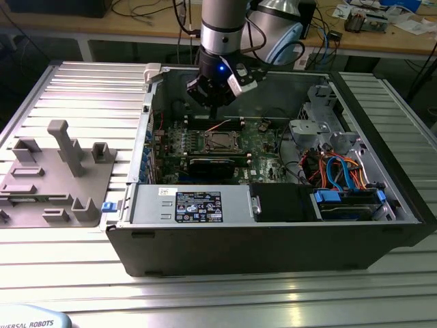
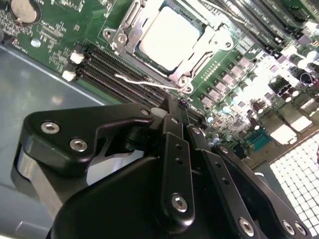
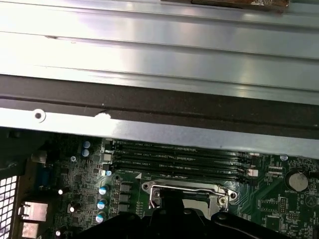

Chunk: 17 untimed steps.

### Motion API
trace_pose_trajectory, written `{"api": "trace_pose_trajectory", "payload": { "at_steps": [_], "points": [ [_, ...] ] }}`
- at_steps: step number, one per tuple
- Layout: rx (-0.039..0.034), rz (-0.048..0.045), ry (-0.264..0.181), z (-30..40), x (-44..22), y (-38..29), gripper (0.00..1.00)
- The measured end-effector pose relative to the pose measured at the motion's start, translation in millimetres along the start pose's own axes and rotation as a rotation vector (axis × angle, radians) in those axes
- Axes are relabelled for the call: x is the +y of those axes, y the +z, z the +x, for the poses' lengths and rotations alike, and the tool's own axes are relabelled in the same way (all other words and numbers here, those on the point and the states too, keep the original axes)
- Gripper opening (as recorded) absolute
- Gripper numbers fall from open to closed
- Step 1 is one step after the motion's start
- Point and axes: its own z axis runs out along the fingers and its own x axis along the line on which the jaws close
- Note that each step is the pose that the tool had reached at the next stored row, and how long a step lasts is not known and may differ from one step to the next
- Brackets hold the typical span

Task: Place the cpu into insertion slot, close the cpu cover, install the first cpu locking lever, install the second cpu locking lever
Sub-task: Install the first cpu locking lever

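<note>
While gripper (image 2: 180, 107) hovers over motherboard (image 2: 60, 35), fingers together, empty: one cpu (image 2: 168, 38) seated in insertion slot (image 1: 220, 141); cpu cover (image 2: 209, 42) down; four memory slots (image 3: 174, 159) beside.

The arm (image 1: 223, 24) comes straight down from above, its grey wrist section vertical, a blue light glowing on the black flange. Below it the end effector (image 1: 214, 109) points downward, hanging in the air. In the second wrist view the end effector (image 2: 183, 115) shows black linkage bars with silver screws, and its two fingers (image 2: 174, 127) lie pressed together, nothing between them.
</note>
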Motion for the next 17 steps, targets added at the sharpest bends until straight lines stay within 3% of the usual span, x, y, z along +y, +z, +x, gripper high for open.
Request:
{"api": "trace_pose_trajectory", "payload": {
  "at_steps": [1, 3, 6, 17],
  "points": [
    [0.0006, 0.0075, 0.0, -0.1, 0.9, 1.1, 0.11],
    [0.0009, 0.0091, 0.0, -1.2, 3.9, 6.8, 0.11],
    [0.0034, 0.0088, 0.0, -8.8, 12.3, 31.6, 0.11],
    [0.005, 0.0086, 0.0, -20.5, 11.6, 40.1, 0.11]
  ]
}}
